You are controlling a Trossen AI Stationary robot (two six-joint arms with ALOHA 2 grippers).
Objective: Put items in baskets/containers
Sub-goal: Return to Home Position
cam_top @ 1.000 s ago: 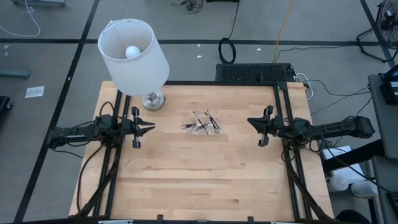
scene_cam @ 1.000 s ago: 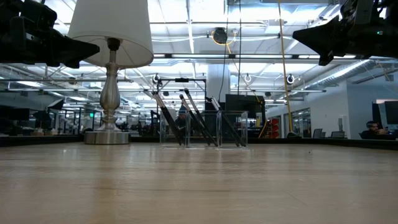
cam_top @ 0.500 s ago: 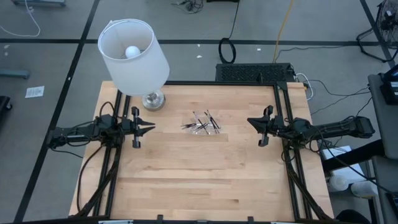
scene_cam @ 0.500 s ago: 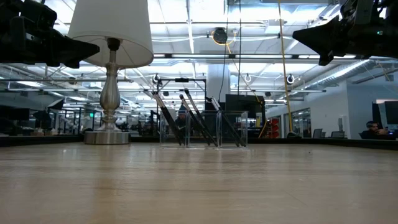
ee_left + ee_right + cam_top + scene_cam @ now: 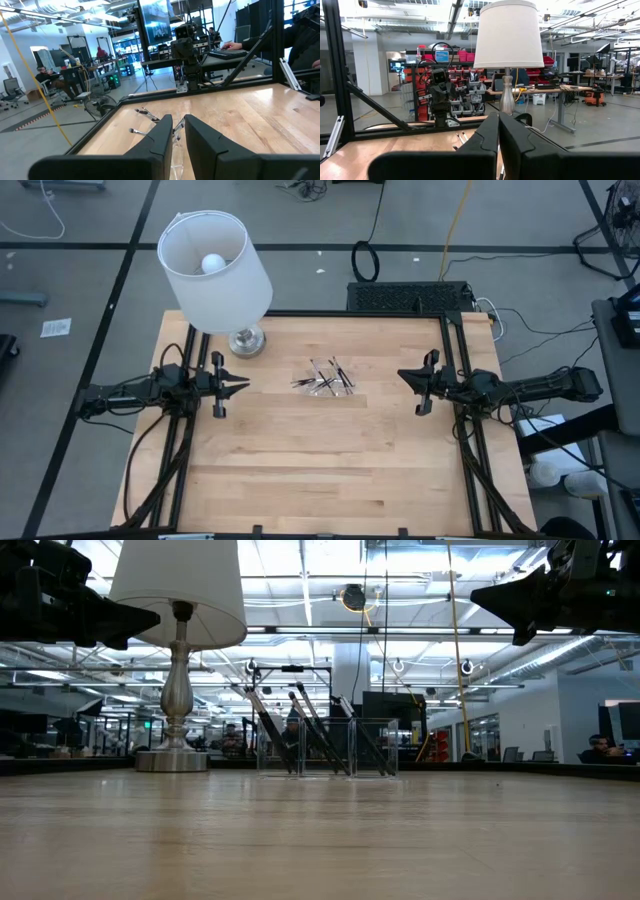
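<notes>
Inspection, left to right, every position taken from the lamp [image 5: 213, 268].

1. My left gripper [image 5: 243, 385] hangs above the tabletop [image 5: 320, 470], just on the near side of the lamp's base and apart from it. It points across toward the right. In the left wrist view its jaws are drawn in to a slim slit and hold nothing. In the low view it sits high, about level with the lampshade.

2. The lamp stands upright near the tabletop's far left corner, with a white shade and a silvery stem and foot.

3. The clear organizer [image 5: 325, 378] stands to the right of the lamp's foot and slightly nearer, well apart from it. The brushes [image 5: 322, 381] are inside it. The low view shows several dark sticks leaning tilted within its clear walls. I cannot settle their exact count.

4. My right gripper [image 5: 402, 375] hangs farther right of the lamp, beyond the organizer and well apart from it, pointing back toward the lamp's side. In the right wrist view its jaws are pressed almost together and hold nothing.

5. Writing: a screen [image 5: 155, 25] in the room behind shows content too small to read. A person [image 5: 600, 747] sits in the background, far right of the lamp.
</notes>
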